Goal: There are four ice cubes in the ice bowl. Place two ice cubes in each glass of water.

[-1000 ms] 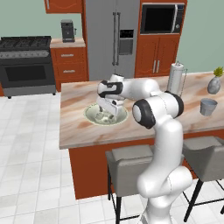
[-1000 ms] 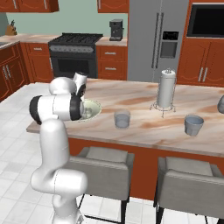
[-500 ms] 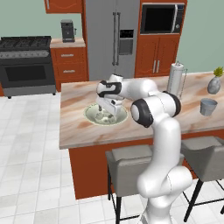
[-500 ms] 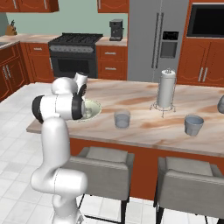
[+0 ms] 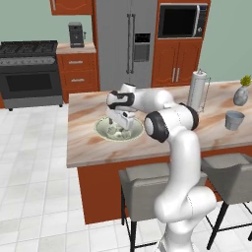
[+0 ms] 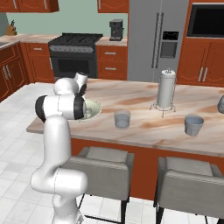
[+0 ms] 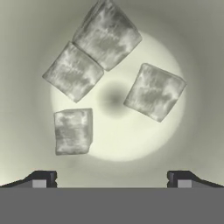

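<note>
Several pale ice cubes lie in the cream-green ice bowl [image 7: 197, 57]; one ice cube [image 7: 73, 131] is nearest the fingertips and another ice cube [image 7: 154, 92] sits right of the centre. My gripper [image 7: 112, 179] hangs straight above them, open, with nothing between its fingers. From the left base view the gripper [image 5: 121, 124] points down into the ice bowl [image 5: 104, 129]. In the right base view the ice bowl [image 6: 92, 109] shows behind my arm, one glass of water [image 6: 122, 118] stands right of it and a second glass of water [image 6: 194, 124] farther right; this far glass [image 5: 234, 119] also shows at the counter's right end.
A white paper towel roll on a wire stand [image 6: 166, 89] rises behind the glasses. A grey vase with a sprig [image 5: 240, 93] sits at the far right of the island. Two grey stools [image 6: 103, 159] stand at the counter's near side.
The hand has shifted only slightly over the bowl. The jaws stay wide and the cubes have not moved.
</note>
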